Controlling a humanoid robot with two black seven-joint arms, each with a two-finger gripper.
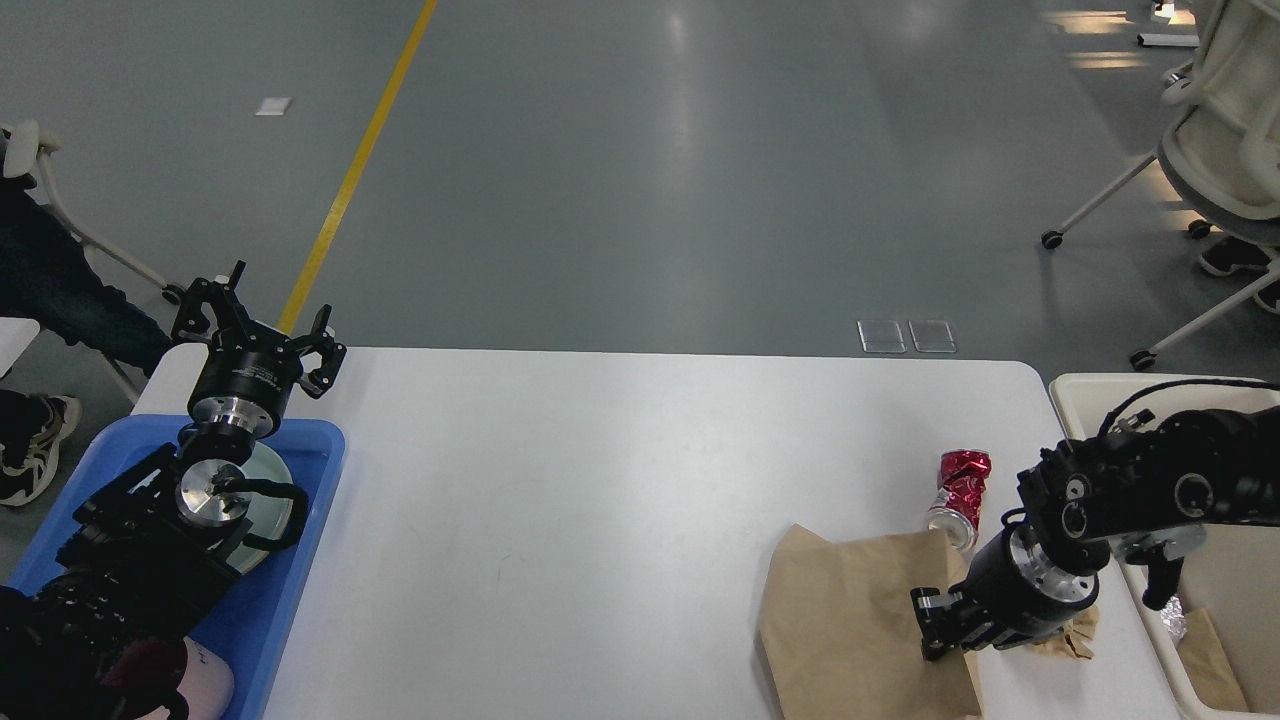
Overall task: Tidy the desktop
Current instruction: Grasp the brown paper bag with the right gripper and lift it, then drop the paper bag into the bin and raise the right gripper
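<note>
The white desktop (pixel 600 470) holds a flat brown paper bag (pixel 850 620) at its front right and a crushed red can (pixel 960 490) just behind the bag. My right gripper (pixel 940 625) points down and left and is shut on the bag's right part, which is crumpled and lifted there. The can's lower end touches the bag's raised edge. My left gripper (pixel 258 322) is open and empty, held above the desktop's far left corner.
A blue plastic tray (pixel 310 500) with a round pale plate (pixel 278 470) sits at the left edge under my left arm. A cream bin (pixel 1085 385) stands off the right edge, holding foil (pixel 1168 608) and brown paper (pixel 1215 650). Office chairs stand at the far right and far left.
</note>
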